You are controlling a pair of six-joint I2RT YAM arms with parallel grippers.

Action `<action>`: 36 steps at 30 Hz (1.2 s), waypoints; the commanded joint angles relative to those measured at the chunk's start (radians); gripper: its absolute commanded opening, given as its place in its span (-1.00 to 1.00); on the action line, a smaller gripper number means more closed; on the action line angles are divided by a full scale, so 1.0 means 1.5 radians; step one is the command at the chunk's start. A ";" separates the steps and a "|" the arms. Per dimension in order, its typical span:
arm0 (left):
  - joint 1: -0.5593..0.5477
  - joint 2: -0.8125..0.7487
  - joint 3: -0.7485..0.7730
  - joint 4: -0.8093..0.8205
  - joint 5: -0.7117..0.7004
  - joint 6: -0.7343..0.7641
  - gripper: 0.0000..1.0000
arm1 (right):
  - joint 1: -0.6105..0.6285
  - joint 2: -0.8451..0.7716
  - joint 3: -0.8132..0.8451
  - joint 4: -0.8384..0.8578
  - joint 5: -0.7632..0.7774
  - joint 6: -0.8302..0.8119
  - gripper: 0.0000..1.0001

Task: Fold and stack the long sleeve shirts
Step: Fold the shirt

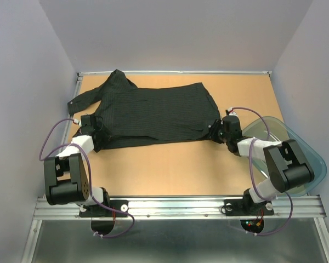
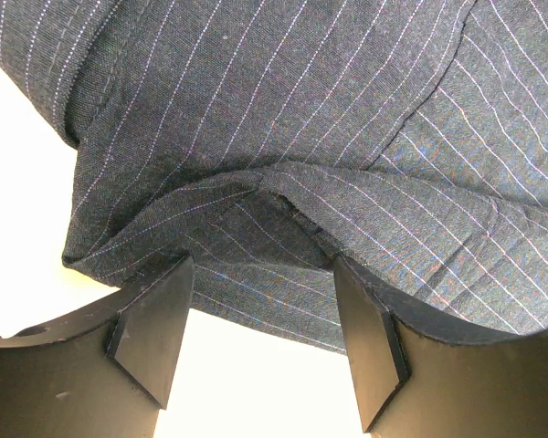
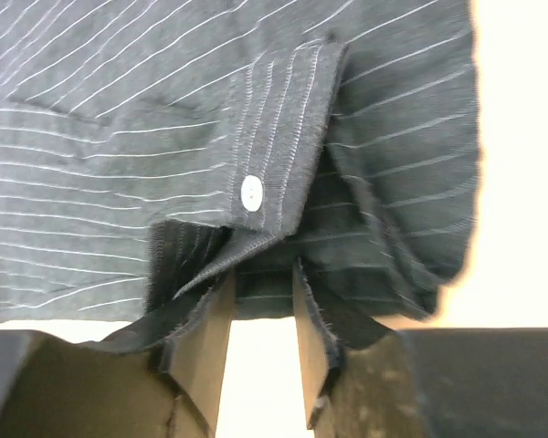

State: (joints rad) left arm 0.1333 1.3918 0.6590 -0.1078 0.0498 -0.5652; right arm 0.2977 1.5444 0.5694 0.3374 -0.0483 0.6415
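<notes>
One black pinstriped long sleeve shirt (image 1: 153, 112) lies spread across the far half of the table, its collar at the far left and one sleeve (image 1: 83, 101) trailing left. My left gripper (image 1: 97, 131) is at the shirt's near left edge. In the left wrist view it (image 2: 263, 274) is wide open, with the shirt's hem (image 2: 256, 301) lying between its tips. My right gripper (image 1: 215, 131) is at the shirt's near right corner. In the right wrist view it (image 3: 263, 278) is open by a narrow gap, with the hem between its tips, below a cuff (image 3: 279, 128) with a white button (image 3: 251, 192).
A clear bluish plastic bin (image 1: 307, 145) sits at the right table edge beside the right arm. The brown tabletop (image 1: 175, 170) shows bare between the shirt and the arm bases. Pale walls close in the left, right and back.
</notes>
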 commanded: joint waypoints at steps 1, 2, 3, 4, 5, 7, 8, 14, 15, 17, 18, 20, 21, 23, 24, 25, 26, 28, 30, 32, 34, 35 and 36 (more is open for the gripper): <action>0.007 -0.012 0.009 -0.047 -0.028 0.016 0.50 | -0.003 -0.051 0.012 -0.084 0.040 -0.049 -0.21; 0.007 -0.015 0.008 -0.048 -0.028 0.015 0.50 | -0.003 -0.062 0.026 -0.092 0.037 -0.054 -0.19; 0.007 -0.018 0.007 -0.046 -0.028 0.017 0.50 | -0.003 -0.081 0.036 -0.101 0.037 -0.056 -0.14; 0.007 -0.019 0.007 -0.046 -0.028 0.018 0.50 | -0.002 -0.094 0.045 -0.122 0.037 -0.059 -0.12; 0.008 -0.022 0.008 -0.048 -0.028 0.019 0.50 | -0.002 -0.104 0.064 -0.132 0.045 -0.064 -0.10; 0.007 -0.029 0.006 -0.050 -0.028 0.024 0.50 | -0.001 -0.131 0.087 -0.157 0.051 -0.070 0.00; 0.007 -0.030 0.007 -0.052 -0.028 0.027 0.50 | -0.001 -0.136 0.102 -0.167 0.053 -0.073 0.05; 0.007 -0.053 0.000 -0.046 -0.028 0.033 0.50 | 0.007 -0.140 0.194 -0.221 0.062 -0.083 0.25; 0.007 -0.052 0.001 -0.044 -0.027 0.033 0.50 | 0.007 -0.126 0.201 -0.223 0.069 -0.081 0.26; 0.007 -0.047 0.002 -0.045 -0.021 0.033 0.50 | 0.007 -0.110 0.209 -0.246 0.080 -0.065 0.28; 0.007 -0.044 0.002 -0.044 -0.019 0.035 0.50 | 0.007 -0.099 0.208 -0.250 0.099 -0.060 0.28; 0.007 -0.041 0.001 -0.045 -0.017 0.035 0.50 | 0.007 -0.091 0.205 -0.262 0.122 -0.043 0.29; 0.007 -0.044 0.002 -0.044 -0.015 0.035 0.50 | 0.006 -0.088 0.199 -0.263 0.143 -0.033 0.29; 0.007 -0.046 0.000 -0.039 -0.012 0.035 0.50 | 0.007 -0.073 0.194 -0.264 0.156 -0.028 0.29; 0.008 -0.046 0.000 -0.039 -0.010 0.035 0.50 | 0.007 -0.067 0.195 -0.265 0.162 -0.027 0.29; 0.007 -0.044 0.000 -0.038 -0.008 0.035 0.50 | 0.007 -0.060 0.198 -0.264 0.165 -0.028 0.29; 0.008 -0.043 0.000 -0.036 -0.006 0.036 0.50 | 0.006 -0.042 0.202 -0.265 0.167 -0.030 0.29; 0.007 -0.040 0.001 -0.036 0.000 0.037 0.50 | 0.003 -0.010 0.219 -0.265 0.168 -0.039 0.28; 0.007 -0.040 0.000 -0.036 0.001 0.037 0.50 | 0.000 0.012 0.231 -0.265 0.169 -0.047 0.27; 0.008 -0.041 0.000 -0.036 0.000 0.037 0.50 | -0.007 0.046 0.250 -0.265 0.165 -0.065 0.22; 0.007 -0.042 -0.001 -0.036 0.003 0.037 0.50 | -0.019 0.074 0.268 -0.264 0.160 -0.078 0.15; 0.007 -0.043 -0.001 -0.036 0.004 0.037 0.50 | -0.026 0.079 0.274 -0.258 0.152 -0.090 0.08; 0.006 -0.041 -0.002 -0.035 0.004 0.038 0.50 | -0.031 0.085 0.274 -0.258 0.145 -0.099 0.06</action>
State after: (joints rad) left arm 0.1398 1.3468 0.6590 -0.1631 0.0490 -0.5270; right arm 0.2882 1.6478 0.8944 -0.0704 0.1684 0.5552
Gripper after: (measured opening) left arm 0.750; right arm 0.573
